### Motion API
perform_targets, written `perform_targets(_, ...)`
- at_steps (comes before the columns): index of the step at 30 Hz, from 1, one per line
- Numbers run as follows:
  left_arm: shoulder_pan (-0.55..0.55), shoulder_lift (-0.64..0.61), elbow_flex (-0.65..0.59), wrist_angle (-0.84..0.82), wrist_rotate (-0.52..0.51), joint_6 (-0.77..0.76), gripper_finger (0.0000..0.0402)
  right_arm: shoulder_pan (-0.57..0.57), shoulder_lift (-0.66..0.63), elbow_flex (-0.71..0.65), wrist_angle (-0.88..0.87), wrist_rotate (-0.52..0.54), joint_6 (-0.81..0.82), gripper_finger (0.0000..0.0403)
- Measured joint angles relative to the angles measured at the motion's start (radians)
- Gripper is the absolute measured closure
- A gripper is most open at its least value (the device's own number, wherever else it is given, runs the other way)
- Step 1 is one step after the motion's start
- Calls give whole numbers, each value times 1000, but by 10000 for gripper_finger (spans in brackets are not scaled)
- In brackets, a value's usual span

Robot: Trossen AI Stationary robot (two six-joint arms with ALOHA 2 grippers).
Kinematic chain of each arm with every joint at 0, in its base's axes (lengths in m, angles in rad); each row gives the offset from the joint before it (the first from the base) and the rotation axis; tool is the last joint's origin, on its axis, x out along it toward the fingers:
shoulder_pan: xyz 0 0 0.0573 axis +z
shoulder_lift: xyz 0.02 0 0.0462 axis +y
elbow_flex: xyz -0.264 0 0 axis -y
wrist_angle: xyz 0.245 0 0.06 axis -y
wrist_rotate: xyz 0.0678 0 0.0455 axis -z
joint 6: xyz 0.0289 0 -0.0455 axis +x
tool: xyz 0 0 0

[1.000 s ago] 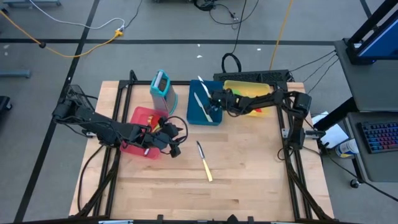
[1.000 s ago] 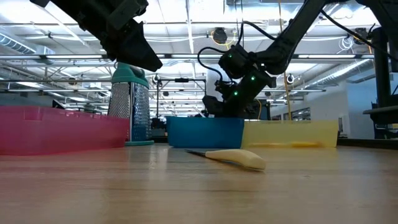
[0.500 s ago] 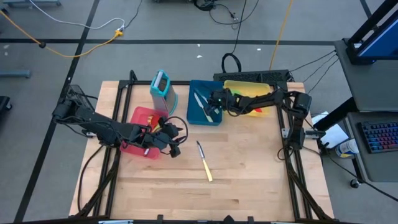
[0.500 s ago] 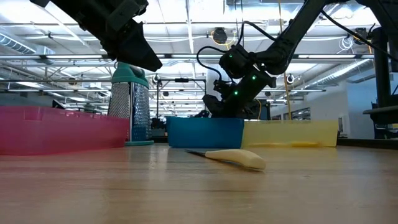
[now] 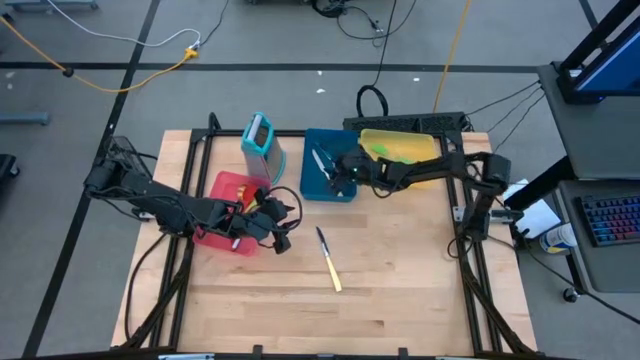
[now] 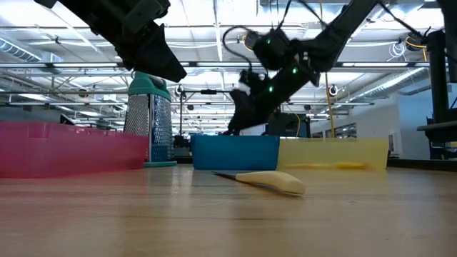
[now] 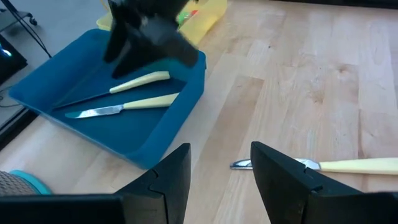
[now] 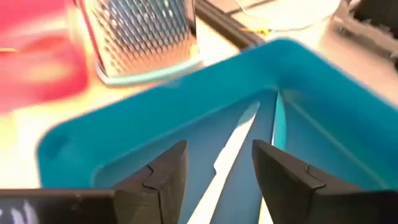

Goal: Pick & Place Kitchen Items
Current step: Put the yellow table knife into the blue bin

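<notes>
Two cream-handled knives [image 7: 140,81] [image 7: 124,107] lie flat in the blue tray [image 7: 180,106], which shows in the high view [image 5: 330,197]. My right gripper [image 8: 217,180] hangs open a little above that tray [image 5: 338,172], with nothing between its fingers. A third cream-handled knife [image 5: 328,258] lies on the bare wood near the table's middle [image 6: 268,180]. My left gripper [image 7: 217,174] waits open above the red tray's right end [image 5: 283,238], holding nothing. That knife [image 7: 348,165] lies on the table beyond its fingers.
A red tray [image 5: 225,190] holds a few small utensils at the left. The yellow tray [image 5: 400,145] stands right of the blue one, under my right arm. A teal upright grater [image 5: 258,140] stands at the back, left of the blue tray. Bare wood fills the near half.
My right gripper has let go of a knife it held over the blue tray's far edge, then risen a little, still above the tray. That knife now lies flat in the tray beside the other. My left arm has kept still.
</notes>
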Motion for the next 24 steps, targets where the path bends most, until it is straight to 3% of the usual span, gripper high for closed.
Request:
perform_targets(12,-3,0,0,-7,2,-31,231,193,-191,4,-94,8,17,230)
perform_targets(20,-3,0,0,-7,2,-51,231,410,-204,3,-195,16,217,231)
perform_targets(24,-3,0,0,-7,2,-76,231,520,-204,-24,-194,107,272,232)
